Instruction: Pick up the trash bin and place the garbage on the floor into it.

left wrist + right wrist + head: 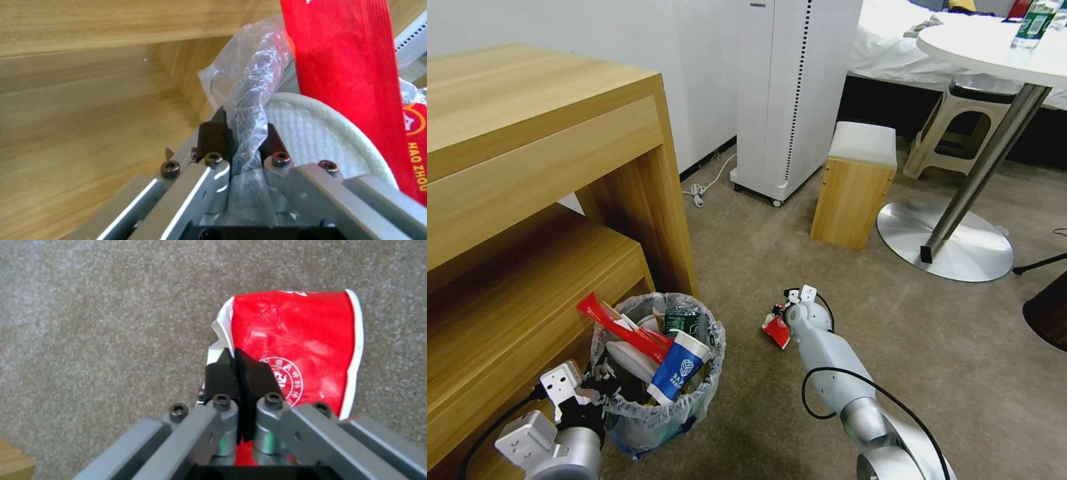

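with the left tool (242,138) pinched shut on the bagged rim of the trash bin (657,393) and the right tool (239,368) clamped on the flattened red paper cup (296,350) low over the floor (934,347) at the bin's three o'clock, i'd lift it clear, then drop it over the bin's open mouth.

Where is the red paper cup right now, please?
In the head view the crushed red paper cup sits centre, right of the trash bin, pinched by the right gripper just over the floor.

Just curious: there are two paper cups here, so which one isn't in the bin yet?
The red cup. It lies crushed on the carpet, pinched in the right gripper; the blue cup already stands in the bin.
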You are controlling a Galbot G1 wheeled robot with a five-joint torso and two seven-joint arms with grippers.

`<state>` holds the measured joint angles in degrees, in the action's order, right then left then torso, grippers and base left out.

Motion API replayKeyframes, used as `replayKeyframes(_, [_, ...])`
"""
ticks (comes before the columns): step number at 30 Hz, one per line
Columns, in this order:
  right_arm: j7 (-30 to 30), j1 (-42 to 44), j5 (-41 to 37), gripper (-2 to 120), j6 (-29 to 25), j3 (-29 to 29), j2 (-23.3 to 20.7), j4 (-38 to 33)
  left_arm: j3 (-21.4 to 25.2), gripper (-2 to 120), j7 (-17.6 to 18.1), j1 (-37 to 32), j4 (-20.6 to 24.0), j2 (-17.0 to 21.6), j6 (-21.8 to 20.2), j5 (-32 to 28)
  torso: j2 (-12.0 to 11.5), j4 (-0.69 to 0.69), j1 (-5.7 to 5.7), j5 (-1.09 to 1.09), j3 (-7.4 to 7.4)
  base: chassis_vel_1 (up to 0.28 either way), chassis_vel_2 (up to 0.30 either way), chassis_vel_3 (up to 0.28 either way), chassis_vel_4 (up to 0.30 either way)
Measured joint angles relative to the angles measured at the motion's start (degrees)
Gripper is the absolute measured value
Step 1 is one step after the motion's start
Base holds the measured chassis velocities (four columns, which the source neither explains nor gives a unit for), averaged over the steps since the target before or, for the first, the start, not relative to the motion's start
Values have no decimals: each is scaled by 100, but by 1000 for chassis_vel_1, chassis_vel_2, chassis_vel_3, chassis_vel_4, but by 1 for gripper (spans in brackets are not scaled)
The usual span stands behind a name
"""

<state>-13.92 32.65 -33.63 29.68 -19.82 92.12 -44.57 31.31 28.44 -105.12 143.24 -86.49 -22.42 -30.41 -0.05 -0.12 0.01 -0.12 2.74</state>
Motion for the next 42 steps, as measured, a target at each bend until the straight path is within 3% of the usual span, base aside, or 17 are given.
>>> replayKeyframes(10, [-111, 354, -311, 0, 49, 296, -14, -689, -9, 3, 1, -5, 0, 1, -1, 4, 0, 0, 0, 2, 0, 0, 0, 0, 0])
replayKeyframes(15, [-302, 780, -701, 0, 91, 676, -384, -1519, 26, 3, 7, -26, 0, 24, -5, -1, 0, 1, 0, 3, 0, 0, 0, 0, 0])
replayKeyframes(18, [-554, 1254, -1201, 0, 177, 995, -842, -2687, 35, 3, 13, -22, 0, 31, -7, -7, 0, 0, 0, 2, 0, 0, 0, 0, 0])
replayKeyframes(19, [-554, 1254, -1201, 0, 177, 995, -842, -2687, 35, 3, 13, -22, 0, 31, -7, -7, 0, 0, 0, 2, 0, 0, 0, 0, 0])
replayKeyframes(21, [-679, 1585, -1507, 0, 198, 1188, -1157, -3486, 28, 3, 16, -14, 0, 24, -7, -4, 0, 0, 0, 2, 0, 0, 0, 0, 0])
replayKeyframes(23, [-713, 1697, -1586, 0, 201, 1261, -1267, -3764, 18, 3, 16, -7, 0, 21, -7, 2, 0, -1, 0, 2, 0, 0, 0, 0, 0])
replayKeyframes(29, [-798, 2142, -1969, 0, 204, 1549, -1890, -5543, -28, 3, 17, 33, 0, -5, -4, 39, 1, 0, 0, 3, 0, 0, 0, 0, 0])
replayKeyframes(37, [-182, 2180, -2244, 0, 170, 1775, -2705, -6994, -59, 3, 16, 62, -8, -52, 1, 94, 1, 0, 0, 2, 0, 0, 0, 0, 0])
replayKeyframes(42, [808, 2047, -2242, 0, -162, 1957, -2933, -7715, -61, 3, 12, 63, -26, -80, 15, 115, 1, 0, 0, 1, 0, 0, 0, 0, 0])
